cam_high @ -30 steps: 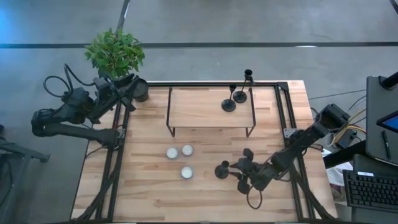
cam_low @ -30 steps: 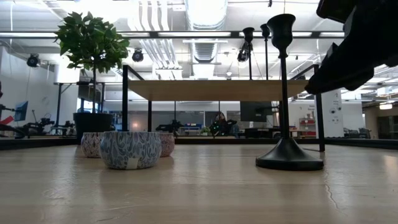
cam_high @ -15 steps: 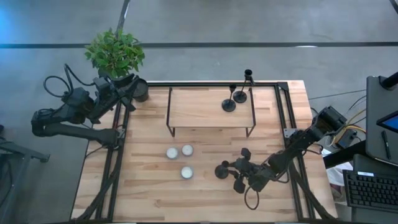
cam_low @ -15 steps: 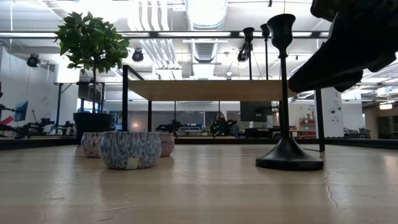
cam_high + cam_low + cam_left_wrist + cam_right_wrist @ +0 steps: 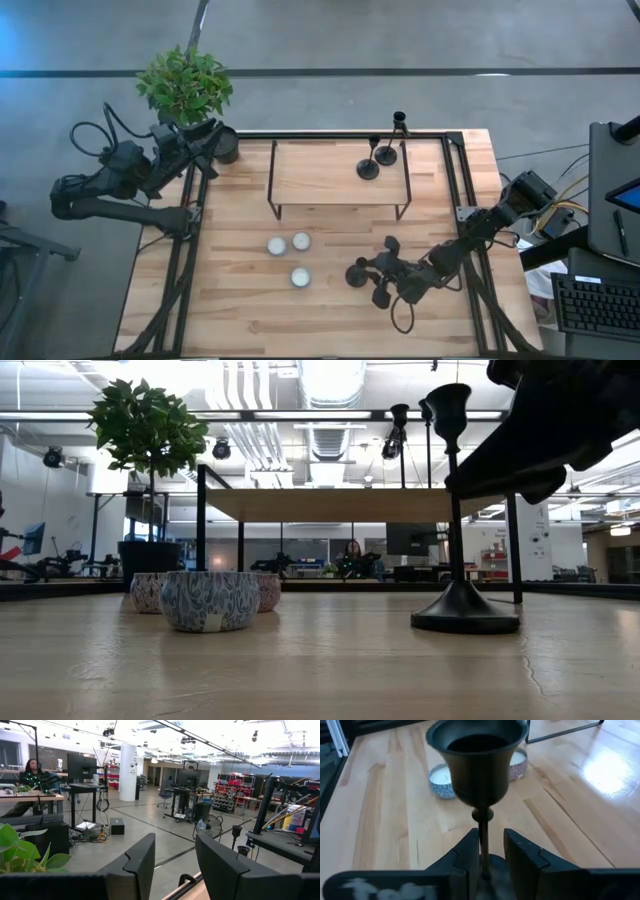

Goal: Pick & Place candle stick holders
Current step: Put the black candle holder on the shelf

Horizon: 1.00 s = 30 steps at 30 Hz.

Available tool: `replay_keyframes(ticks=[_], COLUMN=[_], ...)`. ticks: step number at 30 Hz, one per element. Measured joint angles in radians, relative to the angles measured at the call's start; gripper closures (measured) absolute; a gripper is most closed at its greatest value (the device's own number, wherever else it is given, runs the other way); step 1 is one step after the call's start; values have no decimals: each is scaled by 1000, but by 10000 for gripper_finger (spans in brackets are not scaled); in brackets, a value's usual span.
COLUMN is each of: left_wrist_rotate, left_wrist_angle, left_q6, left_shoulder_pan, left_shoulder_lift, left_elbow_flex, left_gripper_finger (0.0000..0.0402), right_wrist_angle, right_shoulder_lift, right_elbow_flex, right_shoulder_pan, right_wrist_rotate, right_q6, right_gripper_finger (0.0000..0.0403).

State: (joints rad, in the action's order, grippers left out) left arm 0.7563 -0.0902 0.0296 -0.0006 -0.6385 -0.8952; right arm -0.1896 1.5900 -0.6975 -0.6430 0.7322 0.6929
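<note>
Wooden table (image 5: pixel 230 300): no legible brand or label anywhere. Raised shelf (image 5: pixel 335 175): carries two black candle stick holders (image 5: pixel 378 158). Left gripper (image 5: pixel 172 865): parked by the plant (image 5: pixel 185 85), fingers apart, empty. Right gripper (image 5: pixel 490 857): fingers narrowly parted either side of the third candle stick holder (image 5: pixel 479 765), upright on the table near three tealights (image 5: pixel 288 255).

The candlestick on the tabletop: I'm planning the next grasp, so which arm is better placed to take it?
Right: the right gripper already straddles the candlestick stem, fingers open. The left gripper waits by the plant pot.
</note>
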Motion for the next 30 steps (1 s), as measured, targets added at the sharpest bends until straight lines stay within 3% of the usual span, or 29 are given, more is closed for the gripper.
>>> replay_keyframes(ticks=[7, 19, 30], left_wrist_rotate=[0, 0, 0], left_wrist_angle=[0, 0, 0], left_q6=[0, 0, 0], left_shoulder_pan=[0, 0, 0], left_shoulder_lift=[0, 0, 0], left_elbow_flex=[0, 0, 0], left_gripper_finger=[252, 252, 252], right_wrist_angle=[-28, -30, -30], right_shoulder_lift=[3, 3, 3], right_elbow_flex=[0, 0, 0], right_shoulder_pan=[0, 1, 1], right_wrist_rotate=[-6, -6, -5], right_q6=[-13, -17, -15], right_gripper_finger=[319, 388, 389])
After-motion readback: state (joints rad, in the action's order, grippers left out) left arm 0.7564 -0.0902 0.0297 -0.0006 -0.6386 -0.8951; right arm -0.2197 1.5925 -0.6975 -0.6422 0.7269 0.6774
